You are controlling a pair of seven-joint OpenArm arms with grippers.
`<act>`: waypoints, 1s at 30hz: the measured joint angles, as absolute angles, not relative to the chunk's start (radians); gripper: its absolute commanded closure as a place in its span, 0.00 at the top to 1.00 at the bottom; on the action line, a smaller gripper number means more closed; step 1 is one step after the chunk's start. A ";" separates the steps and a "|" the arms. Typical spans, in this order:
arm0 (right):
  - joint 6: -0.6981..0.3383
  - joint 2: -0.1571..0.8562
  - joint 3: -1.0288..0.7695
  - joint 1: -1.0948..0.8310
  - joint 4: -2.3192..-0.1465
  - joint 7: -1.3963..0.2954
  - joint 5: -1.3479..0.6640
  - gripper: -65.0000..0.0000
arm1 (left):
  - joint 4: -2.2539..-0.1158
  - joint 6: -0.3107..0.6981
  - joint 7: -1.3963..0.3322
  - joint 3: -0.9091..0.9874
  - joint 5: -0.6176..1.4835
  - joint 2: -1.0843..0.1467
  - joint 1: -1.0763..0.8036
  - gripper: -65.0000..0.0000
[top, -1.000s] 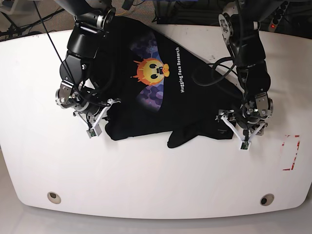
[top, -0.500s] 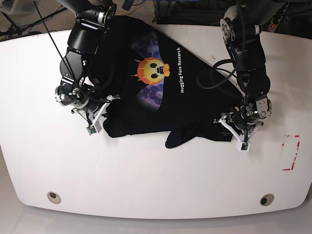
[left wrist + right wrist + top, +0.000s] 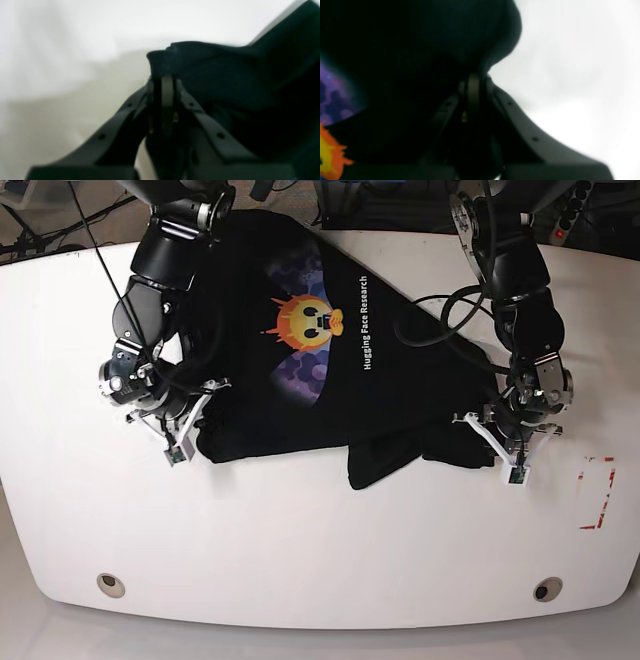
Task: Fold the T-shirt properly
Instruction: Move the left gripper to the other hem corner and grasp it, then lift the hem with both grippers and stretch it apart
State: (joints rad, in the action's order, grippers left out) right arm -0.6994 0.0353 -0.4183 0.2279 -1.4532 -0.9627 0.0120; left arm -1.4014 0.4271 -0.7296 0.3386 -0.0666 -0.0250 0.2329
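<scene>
The black T-shirt (image 3: 340, 395) lies print-up on the white table (image 3: 320, 530), with the orange-yellow face (image 3: 307, 320) and the line of white text (image 3: 366, 325) showing. A rumpled fold sits at its near edge (image 3: 385, 458). My right gripper (image 3: 178, 443) is shut on the shirt's near corner at the view's left; its wrist view shows the gripper (image 3: 474, 76) pinching black cloth (image 3: 425, 50). My left gripper (image 3: 512, 464) is shut on the shirt's edge at the view's right; its wrist view shows the gripper (image 3: 163, 77) pinching a cloth fold (image 3: 212, 67).
A red tape marking (image 3: 597, 492) is on the table at the right. Two round holes (image 3: 111, 584) (image 3: 546, 589) sit near the front edge. Black cables (image 3: 440, 320) hang over the shirt by the left arm. Dark clutter lies behind the table.
Both grippers have moved outward with the cloth, the right one to the view's left and the left one to the view's right. The shirt's near edge is pulled wider.
</scene>
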 measured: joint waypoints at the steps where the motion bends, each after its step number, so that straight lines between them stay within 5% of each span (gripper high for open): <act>1: -0.701 0.039 -0.420 0.238 -1.468 -0.971 0.011 0.00 | -1.433 0.427 -0.742 0.339 -0.065 -0.026 0.232 0.00; 15: -0.701 0.143 -0.419 0.538 -1.524 -1.059 0.010 0.00 | -1.849 0.430 -0.902 0.391 -0.069 -0.041 0.251 0.00; 30: -0.707 0.220 -0.336 0.860 -1.705 -1.242 -0.033 0.00 | -1.901 0.440 -1.044 0.437 -0.032 -0.152 0.561 0.00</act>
